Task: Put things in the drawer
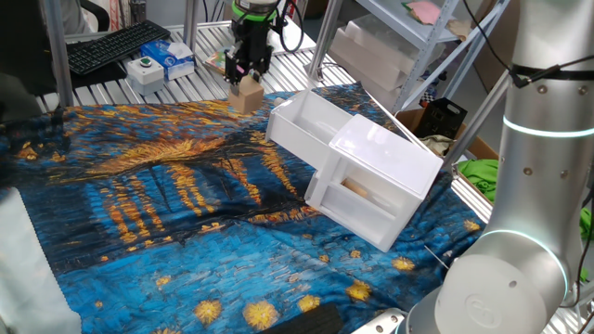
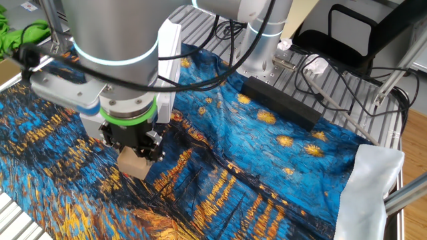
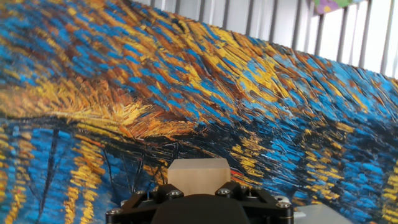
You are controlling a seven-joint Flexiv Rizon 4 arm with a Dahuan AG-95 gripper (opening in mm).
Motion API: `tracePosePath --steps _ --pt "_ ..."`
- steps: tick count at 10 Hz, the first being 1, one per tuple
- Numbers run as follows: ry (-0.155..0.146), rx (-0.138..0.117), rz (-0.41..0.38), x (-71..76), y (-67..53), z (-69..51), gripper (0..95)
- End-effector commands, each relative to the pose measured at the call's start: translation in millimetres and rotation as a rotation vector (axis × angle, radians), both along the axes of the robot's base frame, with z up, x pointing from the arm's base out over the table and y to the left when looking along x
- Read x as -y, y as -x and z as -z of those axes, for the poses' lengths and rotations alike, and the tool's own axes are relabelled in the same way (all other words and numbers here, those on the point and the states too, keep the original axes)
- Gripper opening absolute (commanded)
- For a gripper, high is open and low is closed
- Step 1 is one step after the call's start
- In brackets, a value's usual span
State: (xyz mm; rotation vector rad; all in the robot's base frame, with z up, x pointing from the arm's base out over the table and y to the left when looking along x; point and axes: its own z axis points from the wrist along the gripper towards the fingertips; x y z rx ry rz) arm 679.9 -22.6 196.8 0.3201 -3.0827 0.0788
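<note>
Block held aloft, drawer off to the side

The tool (image 1: 247, 82) pinches the wooden block (image 1: 247, 96) above the tabletop (image 1: 167, 204); in one fixed view the open upper drawer (image 1: 306, 125) lies right of it, slightly nearer the camera.

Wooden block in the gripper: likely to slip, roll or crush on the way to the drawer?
The wooden block looks solid and rigid, so crushing seems unlikely. Its flat faces suit the gripper; plain wood probably grips adequately. Cubic, so it shouldn't roll when dropped into the drawer.
</note>
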Motion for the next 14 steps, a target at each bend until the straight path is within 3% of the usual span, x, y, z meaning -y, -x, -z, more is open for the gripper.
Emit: tracePosePath --steps 1,3,9,14 --pt "0.003 -0.002 -0.028 0.4 2.2 0.3 0.0" --pt "0.002 -0.016 -0.034 0.4 2.2 0.3 0.0" --pt "-0.008 -0.018 -0.034 14.8 15.4 -34.0 0.0" --pt "-0.021 0.002 -0.035 32.4 33.6 -53.2 0.0"
